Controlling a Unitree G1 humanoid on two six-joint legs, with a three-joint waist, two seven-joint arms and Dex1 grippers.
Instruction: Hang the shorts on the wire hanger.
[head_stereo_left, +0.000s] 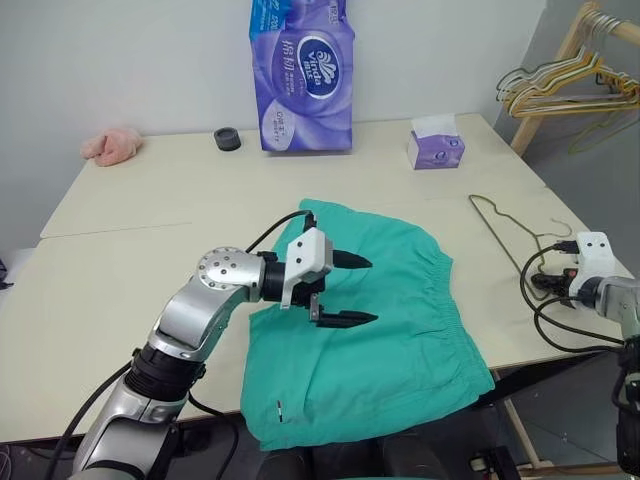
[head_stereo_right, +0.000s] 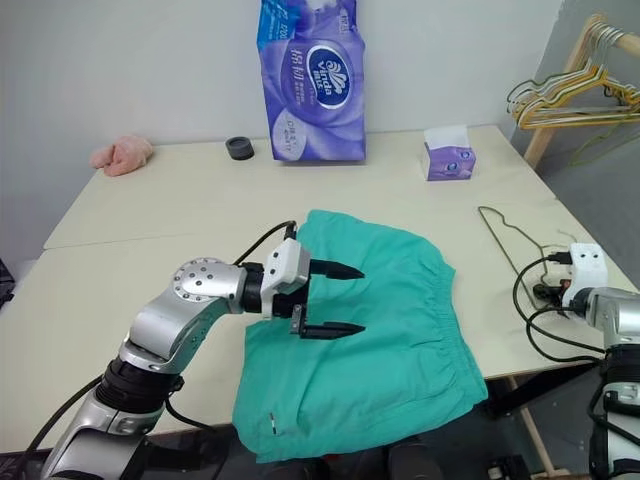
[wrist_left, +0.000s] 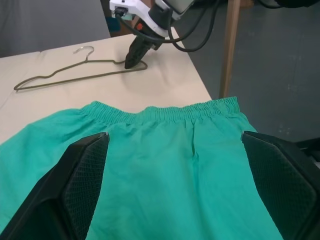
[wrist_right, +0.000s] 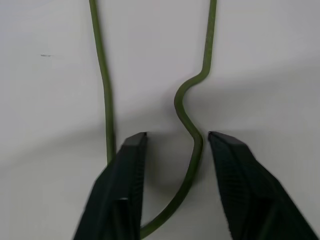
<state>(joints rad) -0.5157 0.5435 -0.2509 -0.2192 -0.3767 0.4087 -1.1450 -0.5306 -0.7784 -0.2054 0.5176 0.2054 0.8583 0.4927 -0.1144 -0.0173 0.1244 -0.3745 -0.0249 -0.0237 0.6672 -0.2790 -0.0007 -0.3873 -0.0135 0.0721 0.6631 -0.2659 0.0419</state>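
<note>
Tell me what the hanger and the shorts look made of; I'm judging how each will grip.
The wire hanger looks like thin bent metal wire with a dull olive finish, probably coated or painted. The shorts look like soft matte woven cloth: they wrinkle, and the waistband is gathered.

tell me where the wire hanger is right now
The wire hanger lies flat on the table's right side, beside the shorts, its near end between the right gripper's fingers.

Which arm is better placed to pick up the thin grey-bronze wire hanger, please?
The right: the right gripper straddles the thin grey-bronze wire hanger, while the left gripper hovers open over the teal-green cloth shorts.
</note>
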